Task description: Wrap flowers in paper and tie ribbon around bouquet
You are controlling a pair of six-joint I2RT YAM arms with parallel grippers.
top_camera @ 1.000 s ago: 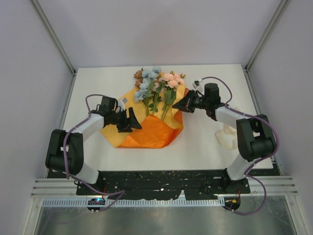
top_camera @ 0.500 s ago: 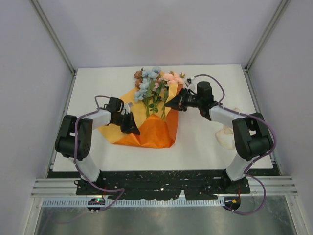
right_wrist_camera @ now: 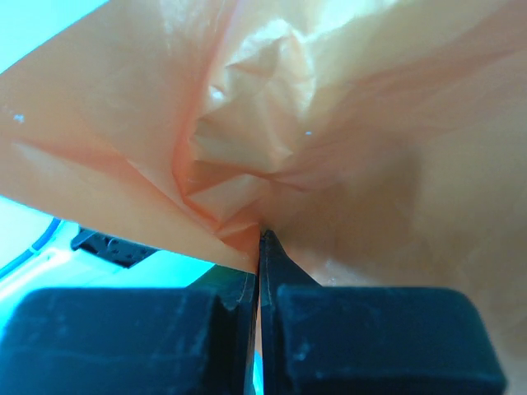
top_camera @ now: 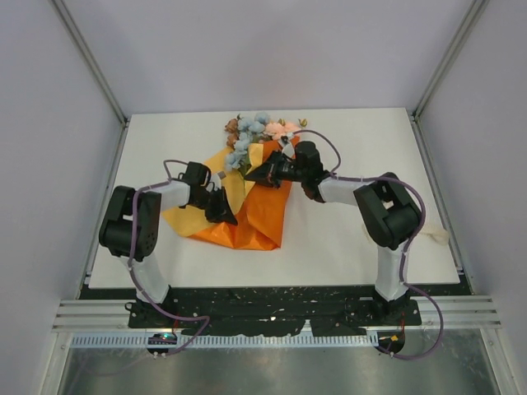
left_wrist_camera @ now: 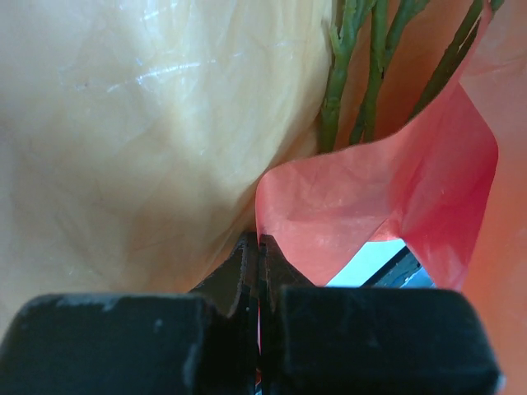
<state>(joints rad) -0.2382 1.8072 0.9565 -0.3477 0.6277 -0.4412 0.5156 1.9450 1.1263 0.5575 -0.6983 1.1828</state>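
The flowers (top_camera: 257, 130) lie at the back of the table, blooms away from me, their green stems (left_wrist_camera: 362, 74) running under the orange paper (top_camera: 262, 216). The paper's right side is folded leftwards over the stems. My right gripper (top_camera: 252, 175) is shut on that folded edge over the stems; in its wrist view the paper (right_wrist_camera: 329, 123) bunches at the closed tips (right_wrist_camera: 262, 240). My left gripper (top_camera: 226, 211) is shut on the paper's left fold (left_wrist_camera: 354, 206), a thin orange layer pinched between its fingers (left_wrist_camera: 260, 245). A bit of cream ribbon (top_camera: 436, 237) shows at the right edge, behind the right arm.
The white table (top_camera: 354, 239) is walled by grey panels on three sides. The right arm (top_camera: 387, 210) reaches across to the left, over the table's middle. A black perforated base plate (top_camera: 272, 300) runs along the near edge.
The right gripper has pulled the paper's right side leftwards over the stems. The left gripper has moved in slightly and closed on the left fold.
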